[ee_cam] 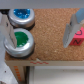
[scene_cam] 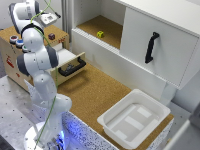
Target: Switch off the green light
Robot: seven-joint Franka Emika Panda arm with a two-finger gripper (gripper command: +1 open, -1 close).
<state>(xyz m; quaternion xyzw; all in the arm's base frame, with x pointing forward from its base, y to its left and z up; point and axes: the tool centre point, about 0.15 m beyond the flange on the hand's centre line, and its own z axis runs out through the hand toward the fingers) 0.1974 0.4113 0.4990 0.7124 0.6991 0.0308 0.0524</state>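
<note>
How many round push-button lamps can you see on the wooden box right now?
3 clearly: the green light under the hand, and a blue button right beside it. The third, a red one, is beside the blue one in the exterior view.

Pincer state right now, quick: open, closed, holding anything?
Pincer: open, holding nothing; one finger stands by the green light.

White cabinet (scene_cam: 150, 35) — cork worktop (scene_cam: 95, 92).
</note>
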